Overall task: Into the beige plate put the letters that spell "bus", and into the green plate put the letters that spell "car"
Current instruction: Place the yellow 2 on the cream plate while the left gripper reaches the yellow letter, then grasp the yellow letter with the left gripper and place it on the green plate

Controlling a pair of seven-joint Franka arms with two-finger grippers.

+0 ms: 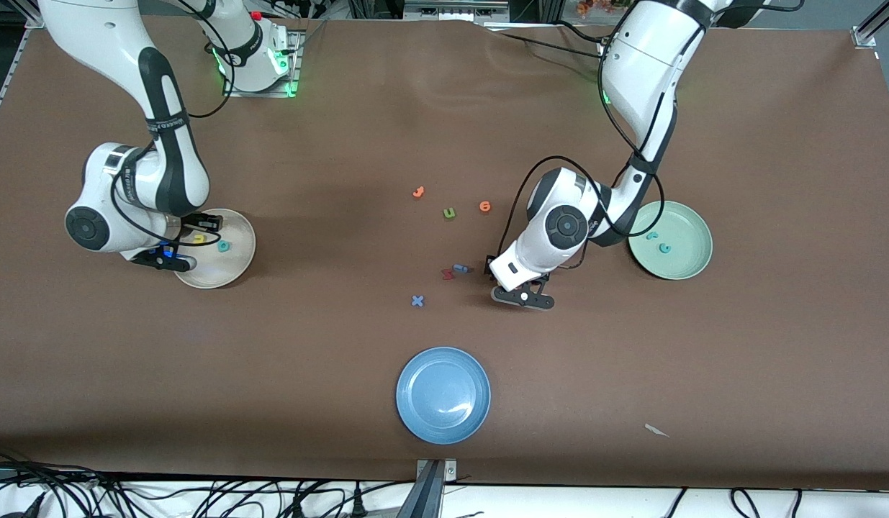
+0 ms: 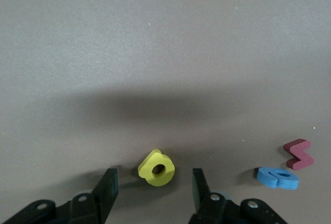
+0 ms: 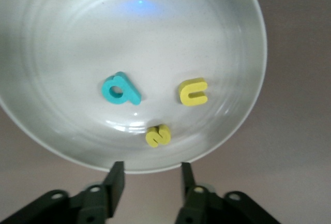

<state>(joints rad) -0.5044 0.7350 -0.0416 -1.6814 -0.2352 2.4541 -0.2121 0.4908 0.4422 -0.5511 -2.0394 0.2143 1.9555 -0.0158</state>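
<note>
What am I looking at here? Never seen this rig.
Two robot arms work at a brown table, each ending in two-finger jaws. The wide picture looks down from across the table; the other two come from a camera on each wrist.

The right arm hangs over the beige plate, jaws open with nothing between them. In that plate lie a teal b, a yellow u and a yellow s.

The left arm is low over the table, with open jaws on either side of a yellow a, not touching it. A red letter and a blue one lie nearby.

The green plate holds two teal letters. A blue plate sits nearest the front camera. Nothing is held.
</note>
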